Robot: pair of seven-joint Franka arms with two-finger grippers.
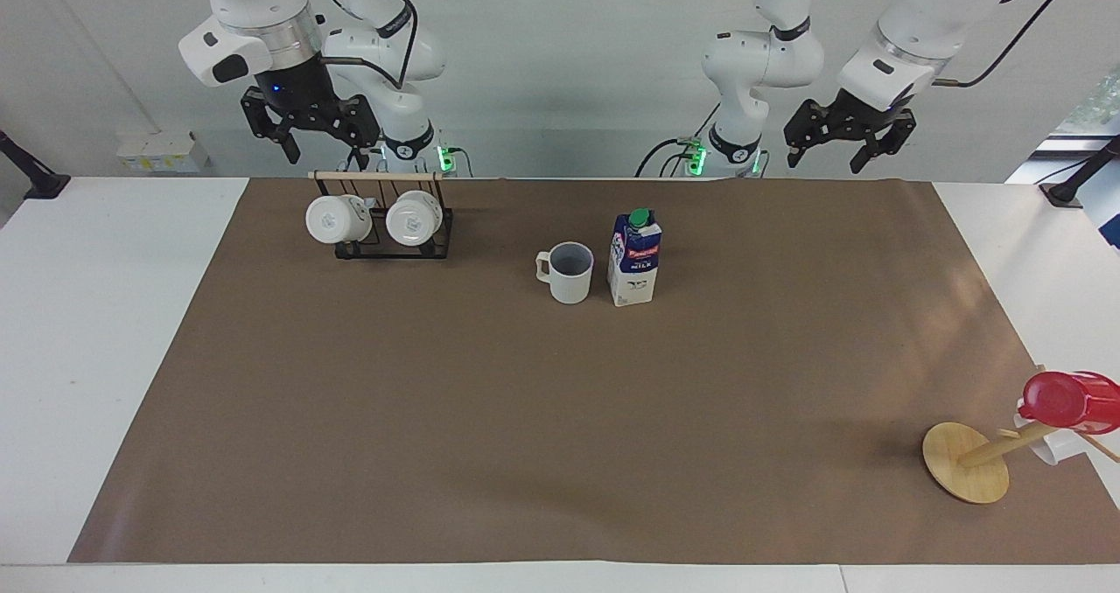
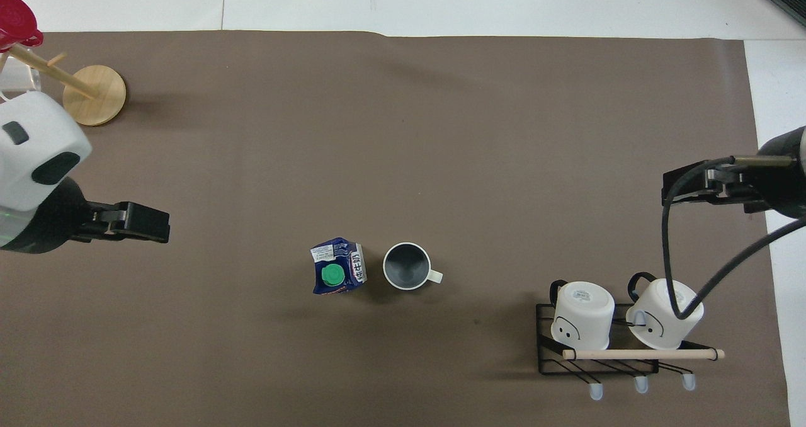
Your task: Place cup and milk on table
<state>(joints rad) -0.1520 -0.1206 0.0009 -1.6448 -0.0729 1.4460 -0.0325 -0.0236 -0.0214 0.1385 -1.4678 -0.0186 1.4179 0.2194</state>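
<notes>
In the overhead view the left arm (image 2: 31,162) is cut off at the nine o'clock edge, and the right tool (image 2: 692,184) shows only partly at three o'clock. The red cup (image 2: 16,24) is clipped at ten o'clock. Small lettering on the milk (image 1: 636,256) is too fine to read.
</notes>
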